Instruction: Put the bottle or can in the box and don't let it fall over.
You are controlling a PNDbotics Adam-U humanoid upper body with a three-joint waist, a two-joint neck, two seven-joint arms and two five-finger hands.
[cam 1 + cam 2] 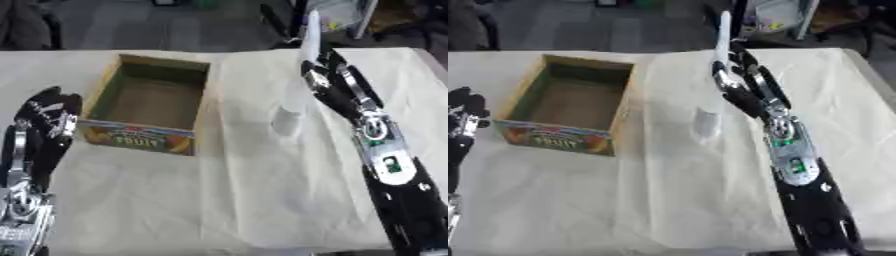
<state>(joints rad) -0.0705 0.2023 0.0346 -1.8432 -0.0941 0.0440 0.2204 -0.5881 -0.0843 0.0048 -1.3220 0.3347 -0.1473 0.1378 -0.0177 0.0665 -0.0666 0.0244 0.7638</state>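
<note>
Right robot hand (325, 82) beside a pale, blurred bottle (288, 118), perhaps touching.

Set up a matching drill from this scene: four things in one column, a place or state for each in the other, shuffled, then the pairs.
Things:
1. box
2. bottle
3. left hand
4. right hand

Places or states:
A. standing on the tablecloth, pale and see-through
B. idle at the view's left edge, fingers up
C. open-topped, nothing inside, fruit label on its front
D. at the bottle, right of the box

Pairs: 1-C, 2-A, 3-B, 4-D
</note>
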